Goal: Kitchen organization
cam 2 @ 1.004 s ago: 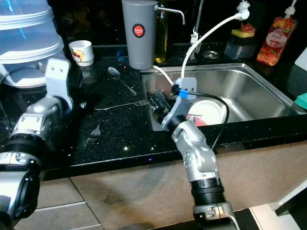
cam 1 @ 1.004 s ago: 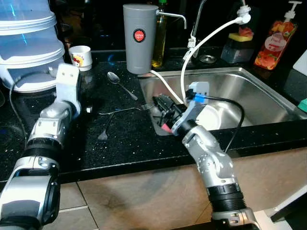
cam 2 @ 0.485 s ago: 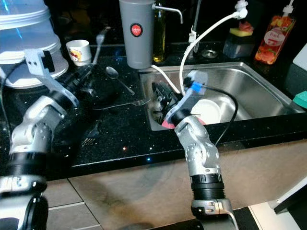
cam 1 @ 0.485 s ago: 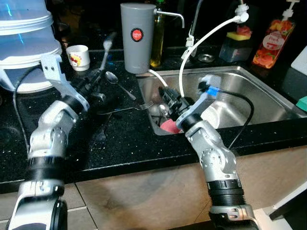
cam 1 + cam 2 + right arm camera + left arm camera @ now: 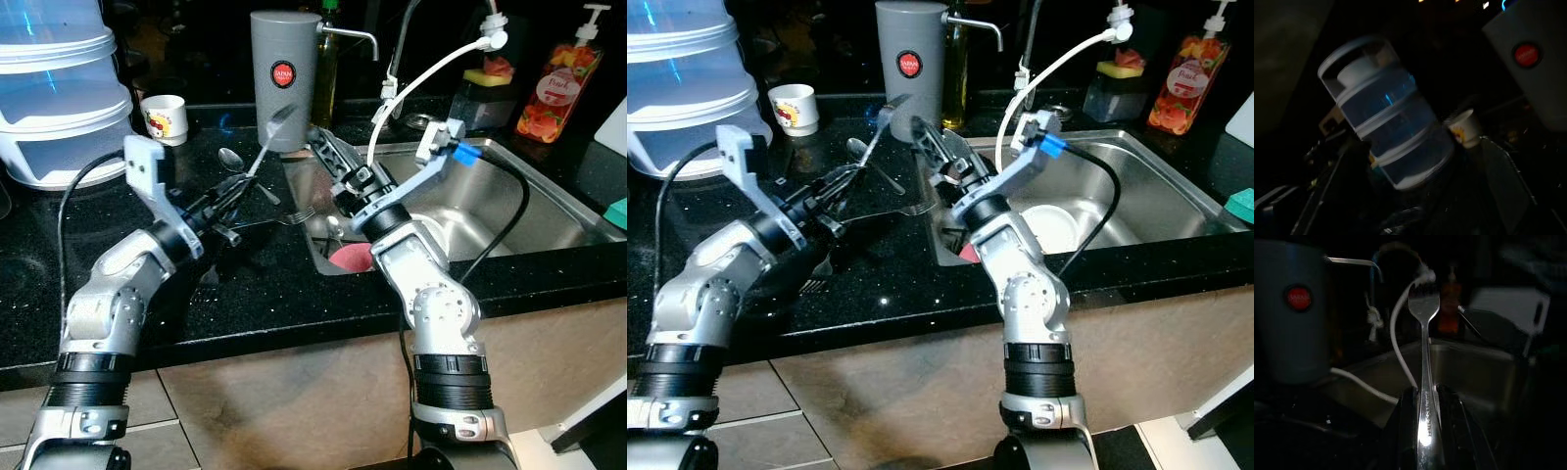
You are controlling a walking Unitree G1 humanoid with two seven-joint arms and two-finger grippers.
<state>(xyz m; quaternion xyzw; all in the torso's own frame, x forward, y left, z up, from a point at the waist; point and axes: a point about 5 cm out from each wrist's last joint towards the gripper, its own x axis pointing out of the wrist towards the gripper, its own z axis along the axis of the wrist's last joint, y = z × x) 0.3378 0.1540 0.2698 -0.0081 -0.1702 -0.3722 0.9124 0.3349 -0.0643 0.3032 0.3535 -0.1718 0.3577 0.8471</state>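
Observation:
My left gripper [image 5: 232,196] is shut on the handle of a metal fork [image 5: 266,137] and holds it above the black counter [image 5: 265,294], tilted toward the grey canister [image 5: 286,78]. In the left wrist view the fork [image 5: 1423,333] stands tines up between the two fingers. My right gripper [image 5: 328,152] hangs over the sink's left edge, close to the raised fork, open and holding nothing. On the counter lie a spoon [image 5: 228,157] and a second fork [image 5: 279,219] by the sink edge. Another fork [image 5: 813,286] is partly hidden under my left arm.
The steel sink [image 5: 529,196] holds a white bowl [image 5: 1053,225] and a pink item [image 5: 351,258]. A white hose [image 5: 411,83] arcs over it. A stacked clear container [image 5: 59,88] and a small cup [image 5: 164,117] stand at the back left; an orange soap bottle [image 5: 556,83] at the back right.
My left gripper has lifted a fork off the counter and carried it right, toward the canister. My right gripper has risen from the sink's edge to meet it.

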